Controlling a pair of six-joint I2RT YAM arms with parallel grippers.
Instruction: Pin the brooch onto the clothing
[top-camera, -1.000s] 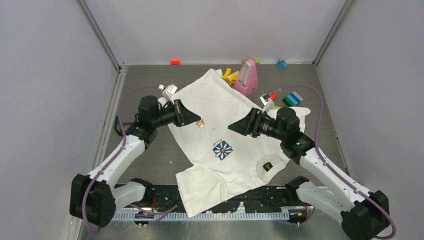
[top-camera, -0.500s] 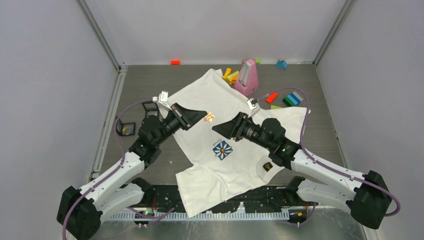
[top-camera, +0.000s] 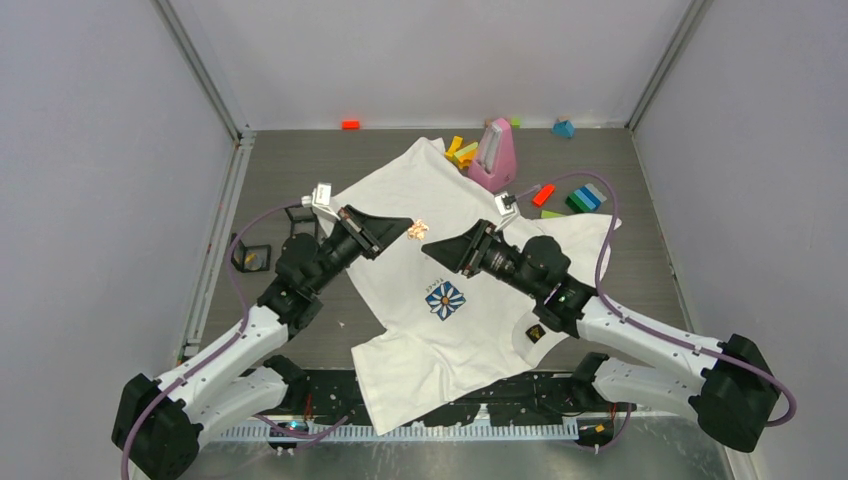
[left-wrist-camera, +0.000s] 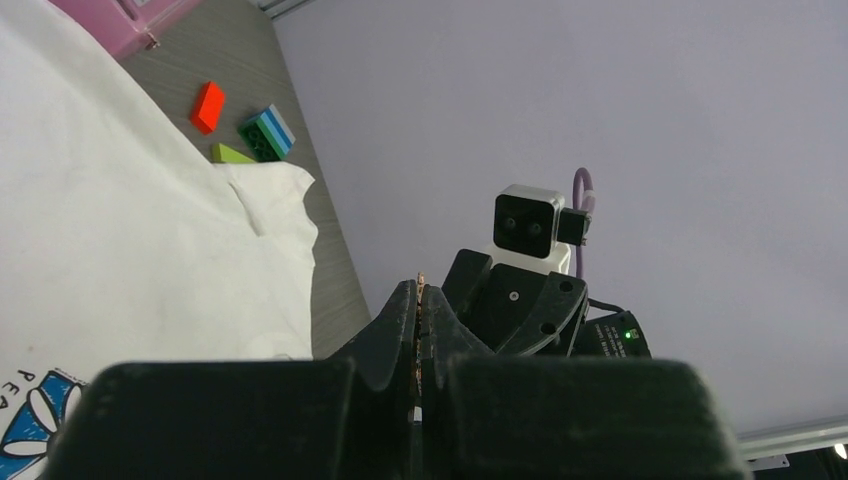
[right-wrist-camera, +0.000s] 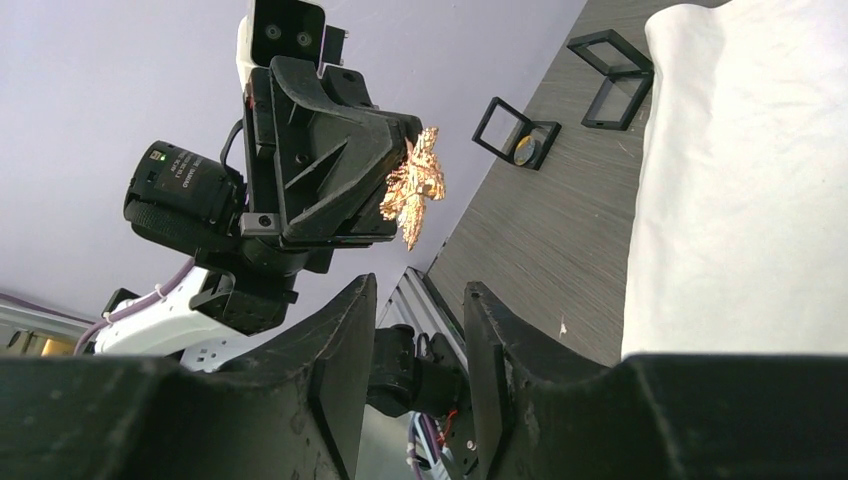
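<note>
Holds a gold leaf-shaped brooch (right-wrist-camera: 412, 188) in the left gripper (top-camera: 403, 227), jaws pressed fully together on its edge, raised in the air over the upper part of the T-shirt (top-camera: 480, 215). Meets it head-on with the right gripper (top-camera: 426, 246), jaws partly apart, gripping nothing, tips near the brooch but not touching it. Keeps the white T-shirt spread flat and askew on the grey table (top-camera: 300, 160), blue-and-white daisy print (top-camera: 444, 300) face up near the middle, black neck label (top-camera: 536, 333) toward the right arm. Shows a pink plastic object (top-camera: 497, 155) at the shirt's far edge, coloured toy blocks (top-camera: 583, 197) just beside the right sleeve, and small black frames (top-camera: 255, 257) on the table by the left arm.
</note>
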